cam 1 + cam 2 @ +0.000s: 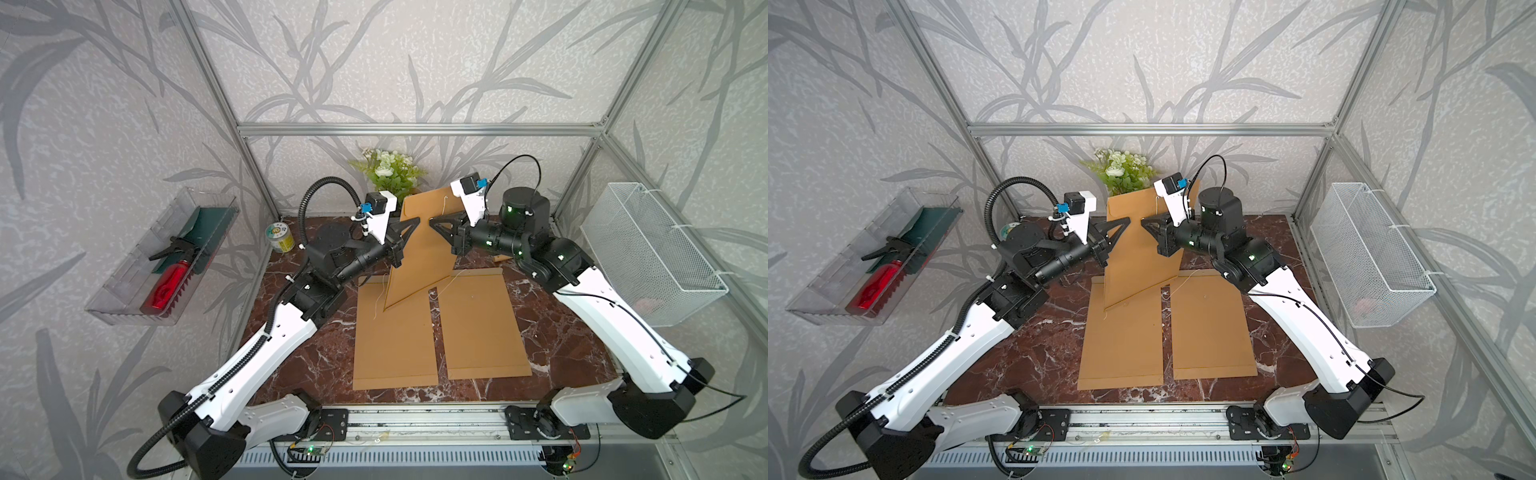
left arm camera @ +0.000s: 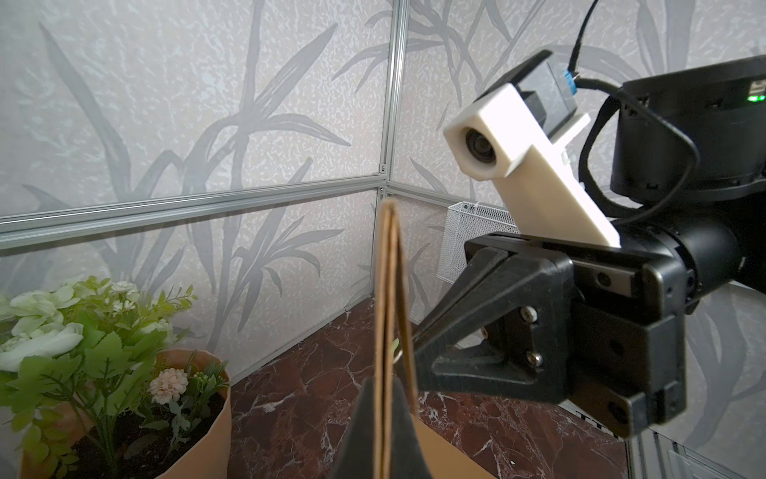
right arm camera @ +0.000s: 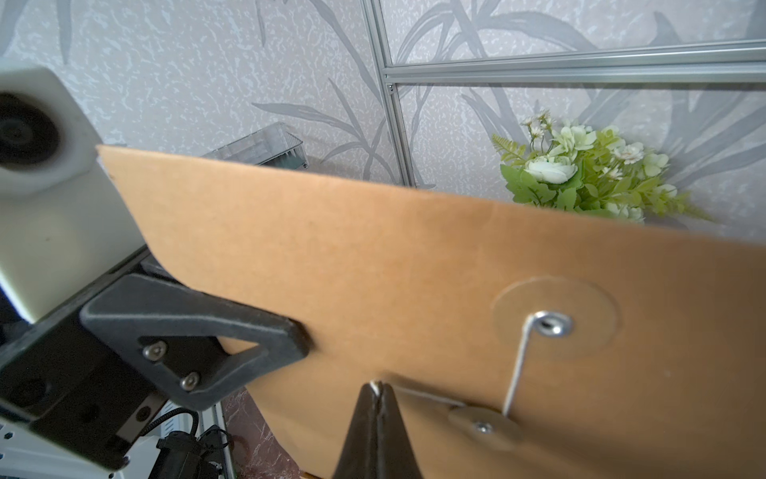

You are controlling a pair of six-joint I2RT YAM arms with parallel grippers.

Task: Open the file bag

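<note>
Nearest you, two flat brown paper envelopes (image 1: 395, 345) lie side by side at the front edge of the dark red marble worktop (image 1: 299, 357). Behind them, your left gripper (image 1: 411, 224) is clamped on the left edge of the upright brown kraft file bag (image 1: 424, 266). Your right gripper (image 3: 375, 387) pinches its white closure string (image 3: 520, 361).

The raised file bag (image 1: 419, 249) hides most of the pot of the plant (image 1: 388, 170) at 12 o'clock and part of a flat bag (image 1: 395, 340). Wire basket (image 1: 648, 249) contents at 3 o'clock: too blurred to identify. String (image 3: 516, 373) end: hidden between the right pincer's (image 3: 375, 386) pressed-together tips.
</note>
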